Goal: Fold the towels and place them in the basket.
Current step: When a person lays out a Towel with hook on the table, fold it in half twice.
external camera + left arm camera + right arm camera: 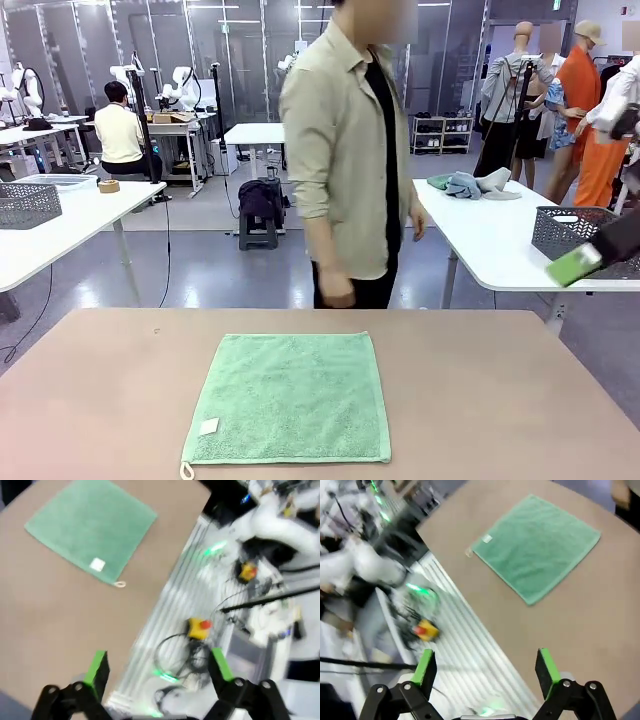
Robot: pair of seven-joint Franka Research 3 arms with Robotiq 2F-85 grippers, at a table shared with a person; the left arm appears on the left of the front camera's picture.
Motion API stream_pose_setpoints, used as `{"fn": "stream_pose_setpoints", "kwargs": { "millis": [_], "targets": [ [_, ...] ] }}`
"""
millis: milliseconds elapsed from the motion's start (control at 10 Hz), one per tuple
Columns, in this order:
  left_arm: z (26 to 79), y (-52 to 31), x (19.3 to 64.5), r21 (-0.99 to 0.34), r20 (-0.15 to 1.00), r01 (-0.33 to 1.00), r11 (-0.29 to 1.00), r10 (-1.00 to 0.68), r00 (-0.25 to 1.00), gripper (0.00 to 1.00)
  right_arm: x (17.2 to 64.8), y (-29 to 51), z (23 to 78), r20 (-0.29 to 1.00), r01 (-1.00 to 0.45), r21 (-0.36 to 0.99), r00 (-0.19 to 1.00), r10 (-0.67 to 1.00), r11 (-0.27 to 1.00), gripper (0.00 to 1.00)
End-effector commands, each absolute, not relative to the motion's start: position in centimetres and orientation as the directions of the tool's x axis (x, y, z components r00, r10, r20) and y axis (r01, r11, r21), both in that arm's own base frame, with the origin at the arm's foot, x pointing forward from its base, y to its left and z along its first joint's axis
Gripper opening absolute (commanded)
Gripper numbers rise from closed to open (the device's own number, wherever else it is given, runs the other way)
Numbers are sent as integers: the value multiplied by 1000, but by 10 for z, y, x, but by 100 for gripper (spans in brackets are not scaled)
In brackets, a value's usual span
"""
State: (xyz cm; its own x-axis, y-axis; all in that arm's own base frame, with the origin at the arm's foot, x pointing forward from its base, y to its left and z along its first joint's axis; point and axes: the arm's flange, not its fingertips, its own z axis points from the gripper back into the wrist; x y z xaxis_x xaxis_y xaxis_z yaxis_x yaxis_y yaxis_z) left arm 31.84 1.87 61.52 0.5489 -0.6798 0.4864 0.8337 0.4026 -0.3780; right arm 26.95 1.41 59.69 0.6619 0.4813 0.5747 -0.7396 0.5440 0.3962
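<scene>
A mint green towel point(290, 398) lies spread flat on the brown table point(480, 400), with a white label and a small loop at its near left corner. My left gripper point(159, 667) hangs open over the table's near edge, the towel point(90, 527) well ahead of it. My right gripper point(486, 667) is open too, high over the near edge, apart from the towel point(537, 545); one green pad of it point(575, 266) shows at the right. A dark grey mesh basket point(570, 228) and a pile of towels point(470, 185) sit on the white table behind.
A person point(345, 150) stands at the far side of my table, hands down. Another grey mesh basket point(25, 205) stands on a white table at the left. Below the near edge lie cables and a yellow stop button point(199, 628).
</scene>
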Motion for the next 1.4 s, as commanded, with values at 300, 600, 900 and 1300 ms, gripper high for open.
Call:
{"fn": "stream_pose_setpoints", "kwargs": {
  "millis": [300,600,900,1300],
  "targets": [
    [563,-9,297,125,387,985,116,-920,59,100,275,38,546,507,-903,-73,332,795,423,100],
    [578,-12,302,55,378,992,114,-922,85,100,275,44,558,521,-903,-36,350,779,429,100],
    [578,-12,302,55,378,992,114,-922,85,100,275,44,558,521,-903,-36,350,779,429,100],
    [596,-42,297,170,260,981,89,-965,42,100,271,64,567,444,-923,-127,274,853,363,100]
  ]
}}
